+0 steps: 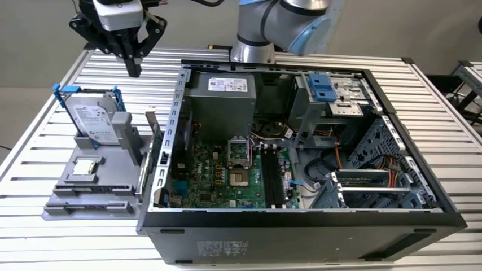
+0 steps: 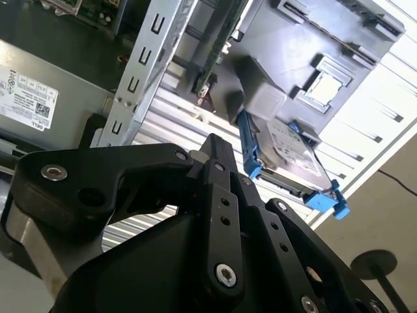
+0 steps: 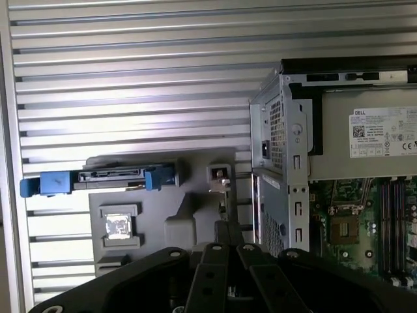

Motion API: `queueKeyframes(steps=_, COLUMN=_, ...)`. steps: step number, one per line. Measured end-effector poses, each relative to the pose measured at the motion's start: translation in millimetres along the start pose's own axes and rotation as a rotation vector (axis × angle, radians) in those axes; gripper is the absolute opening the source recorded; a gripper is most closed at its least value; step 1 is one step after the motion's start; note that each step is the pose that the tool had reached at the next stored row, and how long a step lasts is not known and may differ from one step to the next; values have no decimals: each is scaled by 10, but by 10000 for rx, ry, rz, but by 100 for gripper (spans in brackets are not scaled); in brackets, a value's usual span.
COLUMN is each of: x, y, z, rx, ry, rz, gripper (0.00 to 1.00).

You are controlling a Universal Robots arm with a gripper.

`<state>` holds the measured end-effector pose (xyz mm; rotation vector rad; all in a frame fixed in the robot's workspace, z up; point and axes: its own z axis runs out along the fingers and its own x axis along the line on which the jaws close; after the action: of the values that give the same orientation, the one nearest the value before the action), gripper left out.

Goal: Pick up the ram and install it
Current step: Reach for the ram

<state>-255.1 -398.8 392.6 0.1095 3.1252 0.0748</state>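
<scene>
The ram [image 1: 153, 134] stands on edge in the grey holder [image 1: 90, 199], in the long low slots at its front. It appears as a thin dark strip in the second wrist view [image 2: 219, 47] [image 3: 224, 203]. My gripper [image 1: 134, 69] hangs in the air over the table behind the holder, at the exterior view's upper left, well above and clear of the ram. Its black fingers [image 2: 212, 151] point down and meet at the tips, shut with nothing between them. The dark memory slots [image 1: 272, 176] lie on the motherboard inside the case.
A silver hard drive in a blue bracket [image 1: 93, 117] stands upright on the holder, with a small square processor chip [image 1: 85, 165] lying in front of it. The open computer case [image 1: 301, 228] takes up the table's middle and right. The arm's base [image 1: 252, 51] stands behind the case.
</scene>
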Motion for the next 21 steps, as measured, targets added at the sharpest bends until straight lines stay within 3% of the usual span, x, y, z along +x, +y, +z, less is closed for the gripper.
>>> queueKeyframes(steps=21, x=403, y=-28, z=-6, rx=0, ry=1, rz=-22, gripper=0)
